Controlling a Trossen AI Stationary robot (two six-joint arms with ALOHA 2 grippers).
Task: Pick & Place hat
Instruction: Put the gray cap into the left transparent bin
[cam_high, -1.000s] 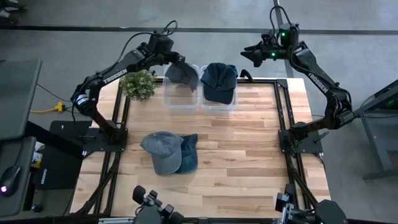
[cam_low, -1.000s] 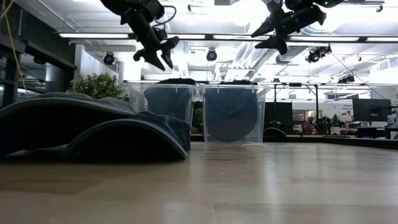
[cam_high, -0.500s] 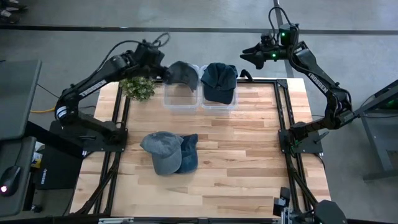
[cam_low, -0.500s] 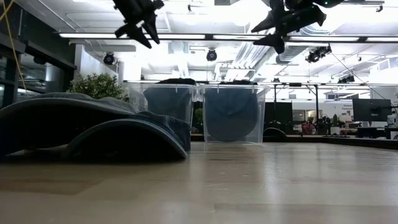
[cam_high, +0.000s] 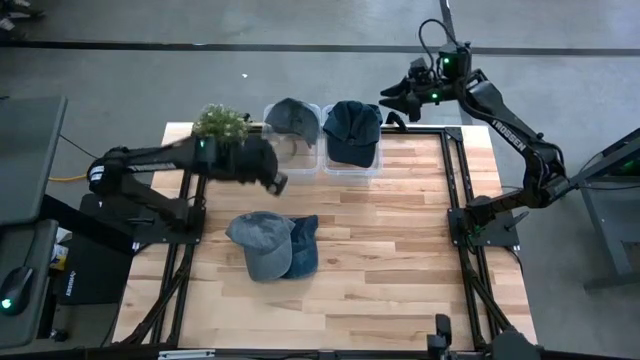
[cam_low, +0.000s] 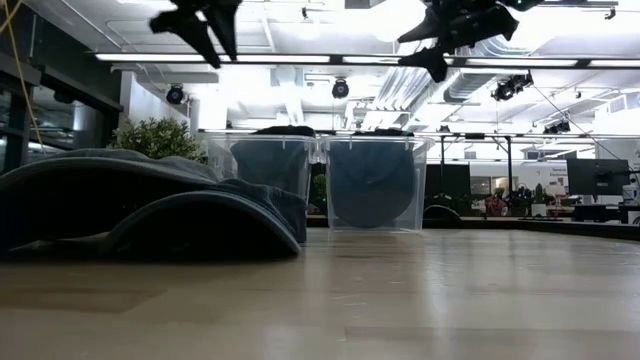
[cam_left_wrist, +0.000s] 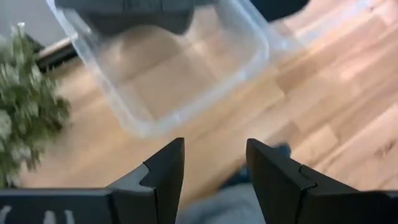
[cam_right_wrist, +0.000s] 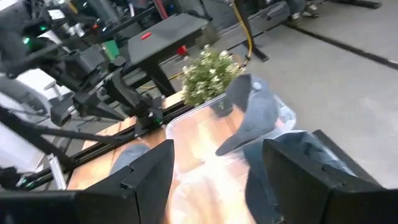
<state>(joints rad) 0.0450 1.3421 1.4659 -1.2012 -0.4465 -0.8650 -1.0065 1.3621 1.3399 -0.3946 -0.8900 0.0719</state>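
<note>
Reaching for the next hat looks like the step in hand: the left claw hangs with its fingers apart and nothing between them, above the light wooden bench, between the clear plastic bins and the hats lying loose in the middle. To do it well, I'd say it should drop over the grey cloth cap, which lies on top, and pinch the crown rather than the brim, so the dark blue cap tucked partly under it isn't dragged along.

The right claw is moving high beyond the bench's far edge, also spread and empty.

Counting: four hats in all, two loose on the bench, one grey one draped over the left clear bin, one dark blue one in the right clear bin. Two bins, touching side by side. One small green potted plant at the far left corner.
</note>
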